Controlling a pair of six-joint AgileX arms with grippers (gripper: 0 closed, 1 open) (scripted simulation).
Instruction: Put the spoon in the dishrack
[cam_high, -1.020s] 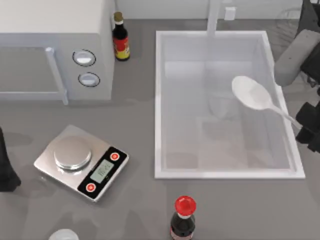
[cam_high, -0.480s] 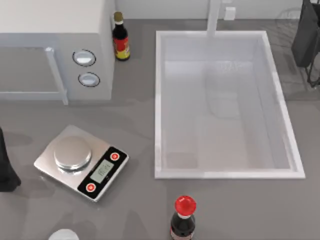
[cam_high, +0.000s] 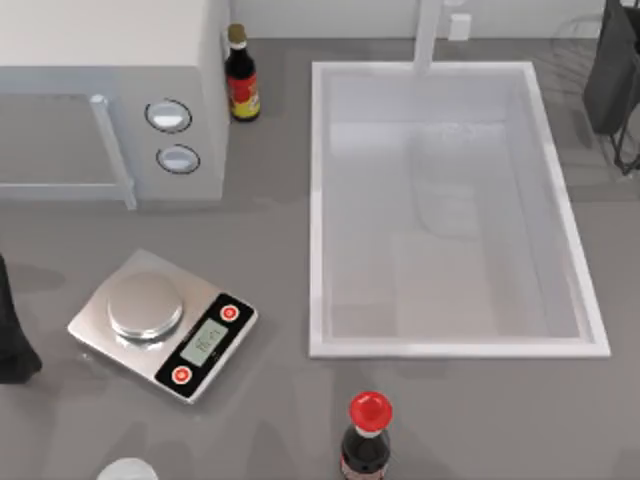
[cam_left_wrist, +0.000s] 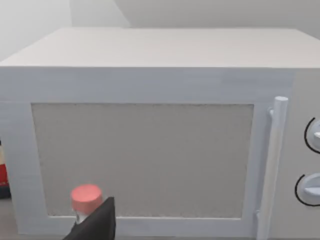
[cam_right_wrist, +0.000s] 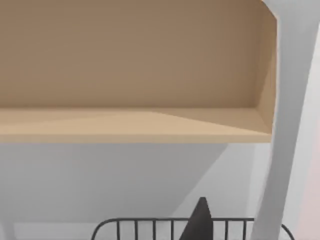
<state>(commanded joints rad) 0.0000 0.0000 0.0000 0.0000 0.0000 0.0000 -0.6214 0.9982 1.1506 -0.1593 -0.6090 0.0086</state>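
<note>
The spoon is out of view. The dishrack (cam_high: 572, 38) shows as thin grey wires at the table's far right corner, and its dark top rail (cam_right_wrist: 150, 222) runs along the lower edge of the right wrist view. My right arm (cam_high: 612, 72) is out of the top view. A dark tip of my right gripper (cam_right_wrist: 200, 220) pokes up in front of the rail. My left arm (cam_high: 10, 340) is parked at the left edge, facing the microwave (cam_left_wrist: 150, 150).
A big white sink basin (cam_high: 318, 200) fills the middle right, with a white faucet (cam_high: 428, 35) behind it. The microwave (cam_high: 110, 90) and a sauce bottle (cam_high: 240, 75) stand far left. A kitchen scale (cam_high: 160, 322) and a red-capped bottle (cam_high: 368, 435) sit near the front.
A second ago my right gripper held the spoon over the sink's right side. The arm then swung out of the top view past the right edge, and the spoon left view.
</note>
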